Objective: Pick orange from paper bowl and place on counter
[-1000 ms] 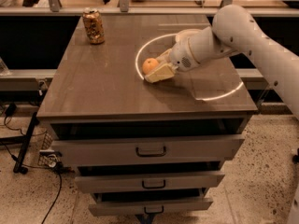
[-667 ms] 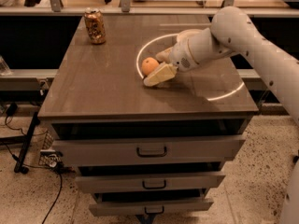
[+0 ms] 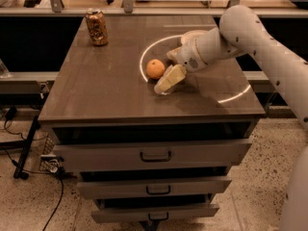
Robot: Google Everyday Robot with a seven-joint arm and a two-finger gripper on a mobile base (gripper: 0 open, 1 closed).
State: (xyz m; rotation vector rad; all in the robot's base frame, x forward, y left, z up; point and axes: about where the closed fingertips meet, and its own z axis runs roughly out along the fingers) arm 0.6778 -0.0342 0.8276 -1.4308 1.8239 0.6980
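The orange rests on the counter, on the left edge of the white ring. My gripper is just to its right, low over the counter top and open. One pale finger slants down beside the fruit, close to it or just touching. The other finger is mostly hidden by the wrist. The paper bowl shows only in part; the rest is hidden behind my arm.
A gold-brown drink can stands at the counter's back left corner. My white arm reaches in from the right over the ring. Grey drawers lie below the top. Cables lie on the floor at the left.
The orange stays in almost the same spot on the counter. My gripper has shifted slightly, its lower finger now a little apart from the fruit.
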